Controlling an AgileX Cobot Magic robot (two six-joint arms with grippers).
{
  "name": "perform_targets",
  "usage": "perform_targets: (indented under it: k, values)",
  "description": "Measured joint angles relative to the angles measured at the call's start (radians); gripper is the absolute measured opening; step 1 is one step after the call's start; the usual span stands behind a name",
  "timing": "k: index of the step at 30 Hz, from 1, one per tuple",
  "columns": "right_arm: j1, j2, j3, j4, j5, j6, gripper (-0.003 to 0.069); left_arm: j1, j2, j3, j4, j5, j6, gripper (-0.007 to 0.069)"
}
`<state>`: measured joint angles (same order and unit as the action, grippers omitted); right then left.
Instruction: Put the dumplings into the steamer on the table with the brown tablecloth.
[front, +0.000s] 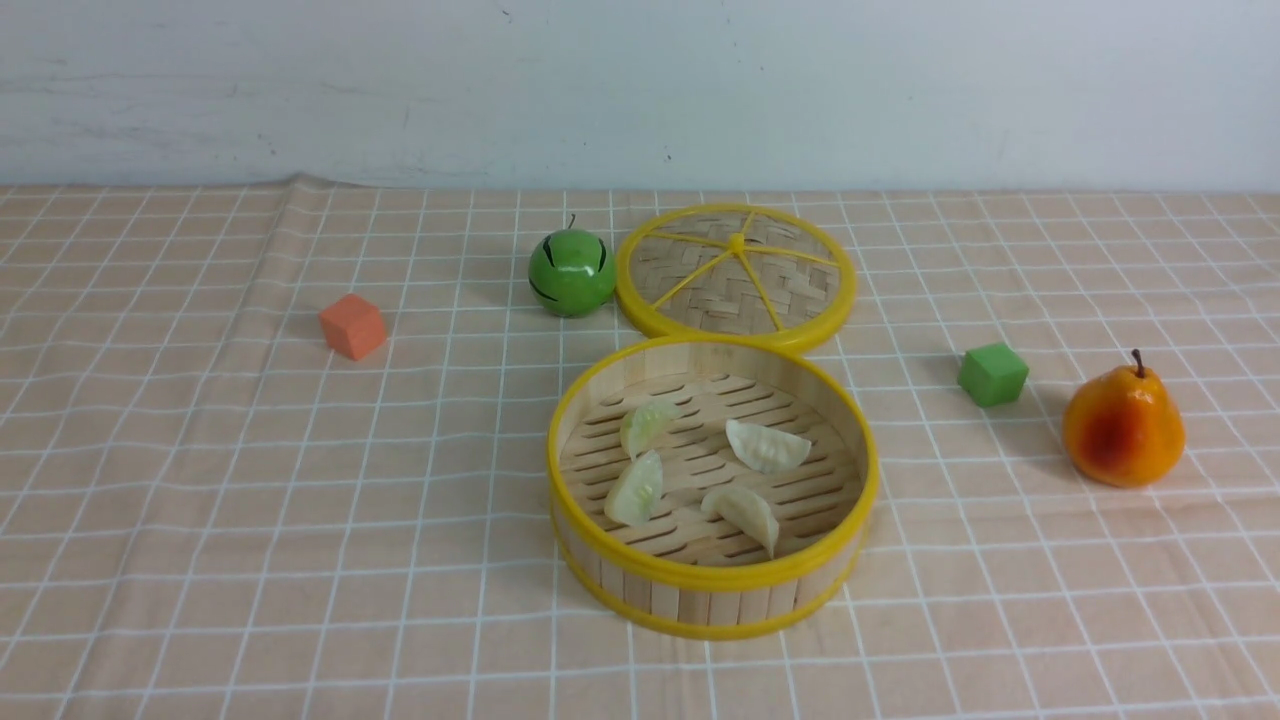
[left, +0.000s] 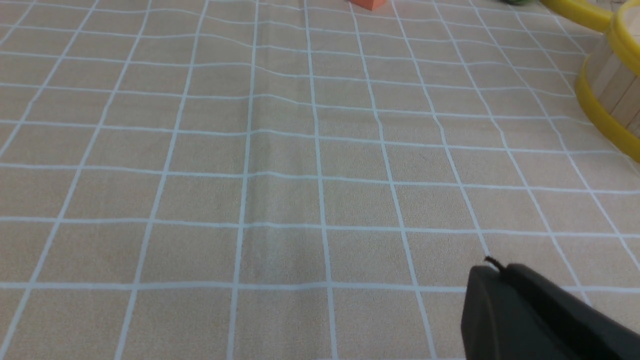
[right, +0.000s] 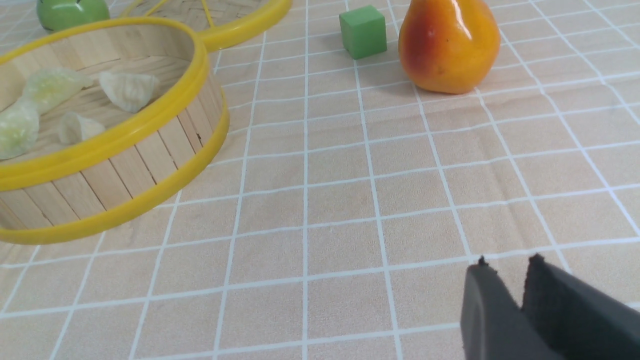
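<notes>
The steamer (front: 712, 578) stands on the brown tablecloth (front: 250, 500) covering the table, near the middle front. All the dumplings lie on its slatted floor: two pale green (front: 648, 425) (front: 636, 490) and two cream-white (front: 768, 446) (front: 745, 512). The right wrist view shows the steamer (right: 100, 145) with the dumplings (right: 129, 89) inside. Neither gripper shows in the front view. My left gripper (left: 500, 270) is shut and empty over bare cloth, with the steamer's wall (left: 607, 100) off to one side. My right gripper (right: 507, 265) has its tips a narrow gap apart, with nothing between them.
The flat woven lid (front: 736, 275) lies just behind the steamer, with a green toy apple (front: 572, 272) beside it. An orange cube (front: 353, 326) sits at the left. A green cube (front: 993, 374) and a pear (front: 1123, 425) sit at the right. A white wall stands behind.
</notes>
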<state>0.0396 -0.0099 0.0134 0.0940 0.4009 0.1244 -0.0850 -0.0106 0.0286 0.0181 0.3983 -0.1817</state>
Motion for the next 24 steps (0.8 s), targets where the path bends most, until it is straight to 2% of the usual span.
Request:
perform_targets:
  k: [24]
  values:
    - [0.000, 0.000, 0.000, 0.000, 0.001, 0.000, 0.0150, 0.000, 0.000, 0.000, 0.000, -0.001, 0.000, -0.0002]
